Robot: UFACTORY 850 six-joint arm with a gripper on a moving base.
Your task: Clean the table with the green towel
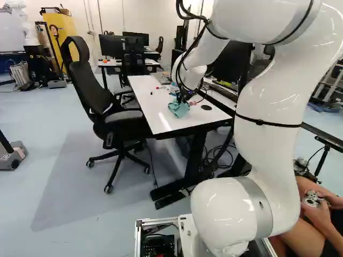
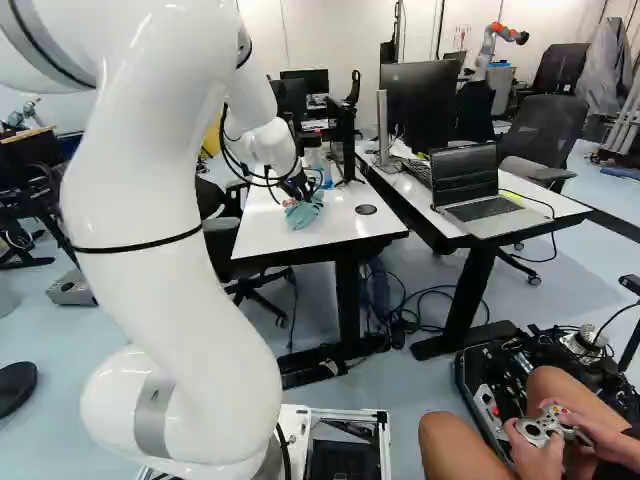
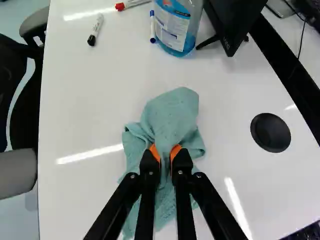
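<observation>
My claw point(image 3: 166, 152) is closed on a gathered fold of the green towel point(image 3: 172, 112), one orange pad pressing from each side. The towel lies bunched on the bench point(image 3: 90, 120), a rounded hump puffed up ahead of the pads and looser, creased folds spreading beneath them. I judge it light, limp and hard to damage; its matte, slightly nubbly cloth should give the pads decent friction. That central ridge seems the right place to hold, with enough slack around it to serve as a wiping pad, though loose edges may roll under or trail when I drag it.

The bench top is smooth, glossy and white, so the cloth should glide with modest downward pressure. A flat, round black grommet cap point(image 3: 270, 132) sits beside the towel and could snag a fold. Beyond it, the clear plastic bottle point(image 3: 172, 30) of blue liquid and the slim, cylindrical black-capped marker point(image 3: 95, 31) could get knocked.
</observation>
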